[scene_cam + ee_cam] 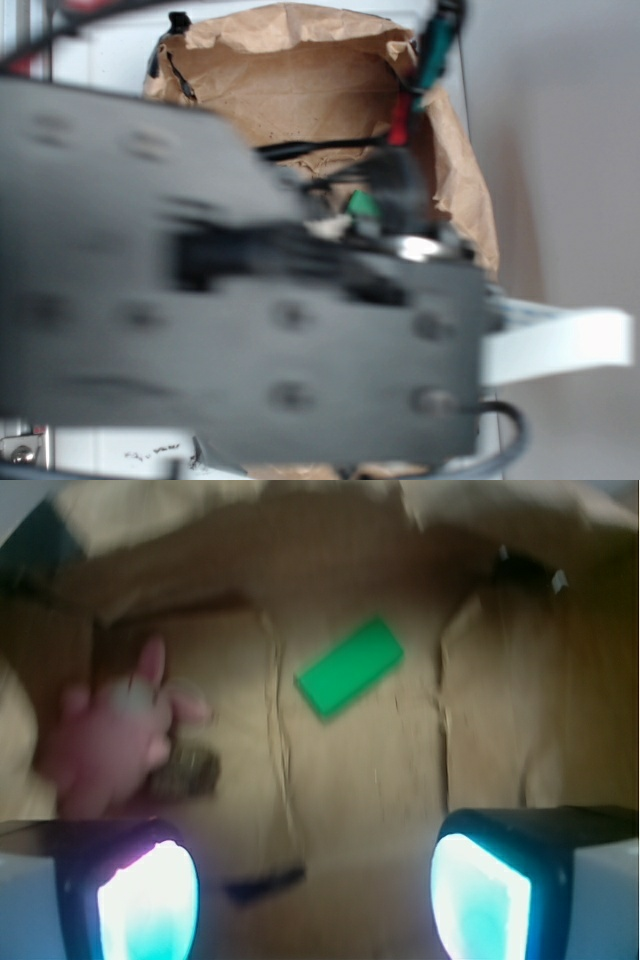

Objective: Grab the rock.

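Wrist view: gripper [315, 890], glossy pads spread apart and empty, hangs above the creased brown paper bag [350, 770]. At nine o'clock lies the small rough mottled rock [188, 770], touching the pink plush bunny [110, 735]. Farther, toward twelve, a flat green rectangular block [350, 667].

Spread jaws hang above the rock [187, 770] beside the pink bunny [110, 735].

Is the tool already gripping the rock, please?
No, the open tool holds nothing; the rock lies beside the pink bunny.
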Robot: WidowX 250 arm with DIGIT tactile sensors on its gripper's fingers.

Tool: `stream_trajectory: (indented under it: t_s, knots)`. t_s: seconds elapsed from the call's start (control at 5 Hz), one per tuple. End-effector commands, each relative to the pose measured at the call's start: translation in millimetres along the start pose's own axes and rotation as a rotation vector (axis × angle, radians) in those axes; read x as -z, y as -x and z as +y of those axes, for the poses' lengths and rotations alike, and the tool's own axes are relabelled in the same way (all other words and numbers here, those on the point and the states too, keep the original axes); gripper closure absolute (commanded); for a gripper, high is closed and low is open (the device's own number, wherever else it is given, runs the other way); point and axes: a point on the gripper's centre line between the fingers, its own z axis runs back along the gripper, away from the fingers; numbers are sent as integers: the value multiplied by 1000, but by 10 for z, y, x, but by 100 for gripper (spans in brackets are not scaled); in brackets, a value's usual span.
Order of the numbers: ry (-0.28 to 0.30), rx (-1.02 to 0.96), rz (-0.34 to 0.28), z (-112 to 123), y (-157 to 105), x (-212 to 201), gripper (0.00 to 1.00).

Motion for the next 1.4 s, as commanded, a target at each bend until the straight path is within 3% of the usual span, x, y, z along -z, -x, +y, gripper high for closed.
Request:
stream_trajectory:
  t_s: [0.0, 0.4, 1.0, 1.2]
  knots:
    - [32, 175, -24, 334, -178, 292, 0]
    - [-11, 270, 60, 451, -21, 560, 0]
    - [-11, 270, 60, 451, -21, 560, 0]
    - [87, 489, -93, 366, -79, 741, 0]
